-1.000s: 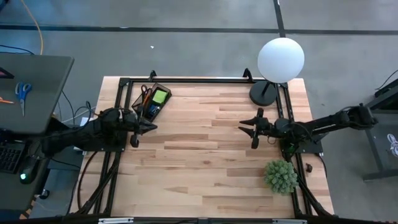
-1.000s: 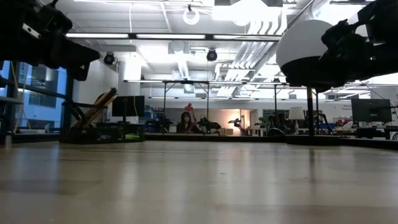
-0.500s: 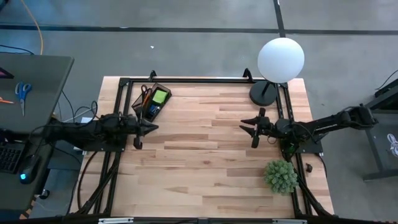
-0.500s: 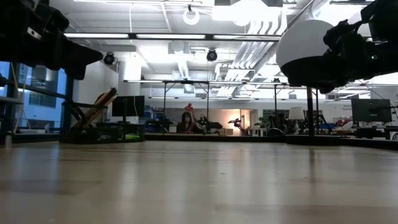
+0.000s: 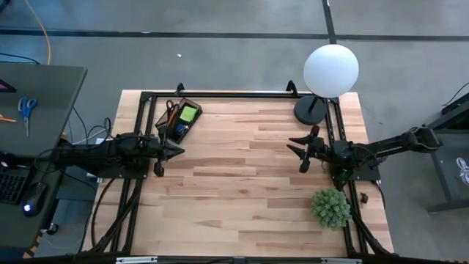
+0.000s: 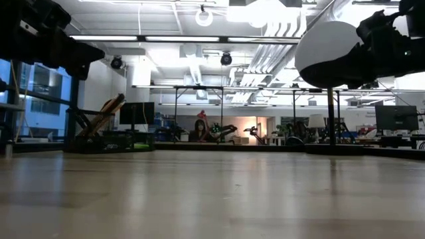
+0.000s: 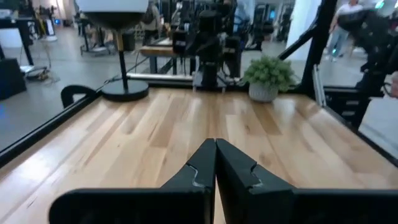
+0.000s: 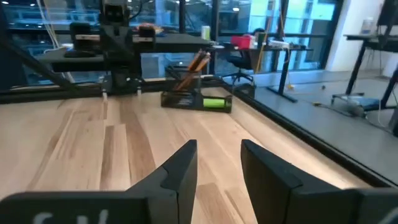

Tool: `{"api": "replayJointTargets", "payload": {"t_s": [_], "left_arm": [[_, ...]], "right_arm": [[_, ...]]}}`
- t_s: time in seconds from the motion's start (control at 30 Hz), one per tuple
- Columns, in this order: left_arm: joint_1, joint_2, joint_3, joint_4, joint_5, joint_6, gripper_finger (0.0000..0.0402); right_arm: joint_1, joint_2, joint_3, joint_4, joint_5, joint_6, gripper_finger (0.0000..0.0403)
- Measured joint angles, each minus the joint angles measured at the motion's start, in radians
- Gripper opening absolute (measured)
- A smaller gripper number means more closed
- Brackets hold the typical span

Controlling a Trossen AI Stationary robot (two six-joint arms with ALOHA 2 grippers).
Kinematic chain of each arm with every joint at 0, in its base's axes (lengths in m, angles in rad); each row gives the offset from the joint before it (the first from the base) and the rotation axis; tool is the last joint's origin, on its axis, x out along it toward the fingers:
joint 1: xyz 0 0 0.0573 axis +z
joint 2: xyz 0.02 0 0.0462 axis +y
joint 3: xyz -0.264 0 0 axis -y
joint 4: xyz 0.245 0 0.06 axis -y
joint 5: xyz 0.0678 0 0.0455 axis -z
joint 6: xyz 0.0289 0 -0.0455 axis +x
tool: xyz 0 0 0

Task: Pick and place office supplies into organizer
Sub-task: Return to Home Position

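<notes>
The organizer [image 5: 179, 119] is a small black tray near the table's far left corner, resting flat on the wood. It holds a lime-green sticky-note pad [image 5: 188, 114], orange and wooden pencils [image 5: 171, 108] and dark items. The right wrist view shows the organizer [image 8: 196, 99] far ahead, with its pencils standing up. My left gripper [image 5: 181, 151] hovers shut just near of the organizer; its fingers [image 7: 216, 144] meet. My right gripper [image 5: 295, 147] is open over the table's right half, with its fingertips [image 8: 217, 147] apart and nothing between them.
A lamp with a white globe [image 5: 331, 69] and a round black base [image 5: 311, 110] stands at the far right. A green bushy plant [image 5: 331, 207] sits near the right edge. Black frame rails [image 5: 234, 94] border the table. Blue-handled scissors [image 5: 27, 108] lie on a side desk.
My right gripper has drawn back a little toward the table's right edge, staying open. My left gripper has stayed shut near the organizer, while its arm has barely moved. Nothing on the table has moved.
</notes>
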Motion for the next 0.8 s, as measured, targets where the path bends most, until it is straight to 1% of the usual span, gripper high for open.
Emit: {"api": "replayJointTargets", "payload": {"t_s": [0.07, 0.17, 0.3, 0.43, 0.53, 0.8], "left_arm": [[0.0, -0.02, -0.025, 0.016, 0.003, -0.015, 0.0], [0.0, -0.024, -0.063, 0.13, 0.043, -0.023, 0.0], [0.0, -0.014, -0.068, 0.141, 0.048, -0.011, 0.0], [0.0, -0.013, -0.068, 0.139, 0.034, 0.007, 0.0], [0.0, -0.013, -0.068, 0.139, 0.033, 0.047, 0.0001], [0.0, -0.013, -0.068, 0.139, 0.033, 0.05, 0.0]], "right_arm": [[0.0, -0.049, 0.0, -0.059, 0.009, 0.02, 0.0116], [0.0, -0.102, 0.0, -0.164, 0.006, 0.078, 0.0116], [0.0, -0.141, 0.0, -0.287, 0.006, 0.151, 0.0116], [0.008, -0.159, 0.0, -0.28, 0.007, 0.121, 0.0116], [0.008, -0.172, 0.0, -0.279, 0.04, 0.09, 0.0116], [0.008, -0.168, 0.0, -0.307, 0.067, 0.126, 0.0116]]}}
